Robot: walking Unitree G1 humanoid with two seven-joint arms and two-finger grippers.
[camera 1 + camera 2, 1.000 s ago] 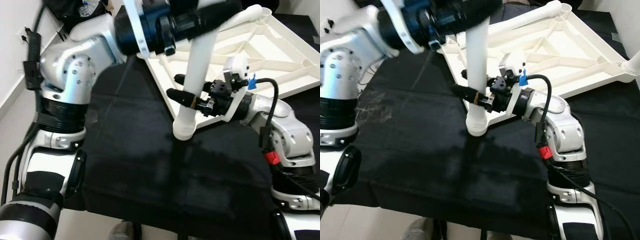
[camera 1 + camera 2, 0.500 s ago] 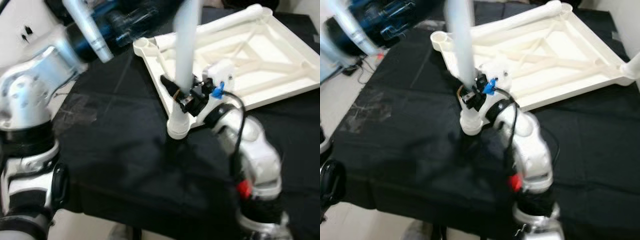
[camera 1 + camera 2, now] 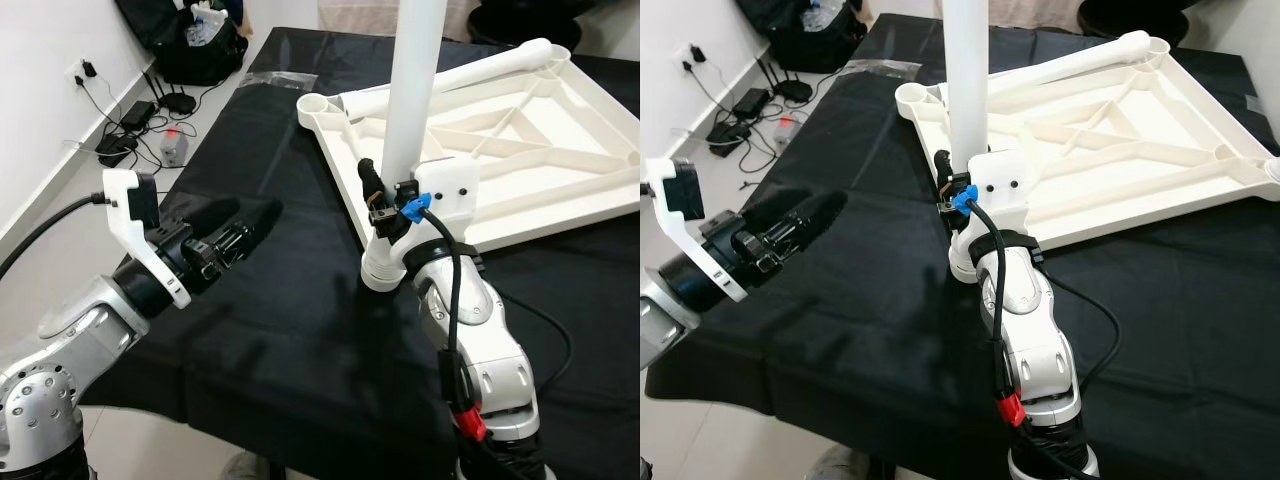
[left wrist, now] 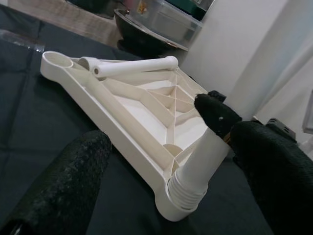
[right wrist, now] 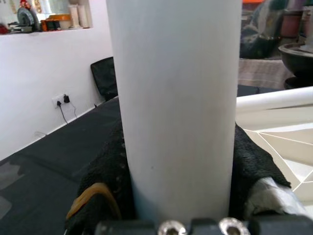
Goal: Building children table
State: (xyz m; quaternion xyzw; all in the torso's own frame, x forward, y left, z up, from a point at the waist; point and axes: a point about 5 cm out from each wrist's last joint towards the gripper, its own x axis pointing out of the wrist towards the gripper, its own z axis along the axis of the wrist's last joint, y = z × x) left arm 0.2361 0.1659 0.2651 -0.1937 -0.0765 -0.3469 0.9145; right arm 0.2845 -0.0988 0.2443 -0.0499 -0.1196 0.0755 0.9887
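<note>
The white children's table top (image 3: 520, 150) lies upside down on a black-covered surface. A white leg (image 3: 415, 90) stands upright in its near corner socket (image 3: 383, 270). My right gripper (image 3: 385, 205) is shut on this leg just above the socket; in the right wrist view its fingers (image 5: 105, 181) press both sides of the leg (image 5: 176, 98). My left gripper (image 3: 240, 235) hovers open over the cloth to the left, apart from the leg, and its fingers (image 4: 63, 191) frame the leg (image 4: 203, 152) in the left wrist view. A second leg (image 3: 470, 75) lies along the top's far edge.
An open socket (image 3: 318, 105) sits at the top's far-left corner. A clear plastic wrapper (image 3: 275, 80) lies on the cloth behind it. Cables and chargers (image 3: 150, 120) and a black bag (image 3: 200, 40) are on the floor past the surface's left edge.
My left gripper has let go of the leg's upper part and dropped back to the left, now open. The right gripper stays shut on the leg, which now stands upright. The camera shifted.
</note>
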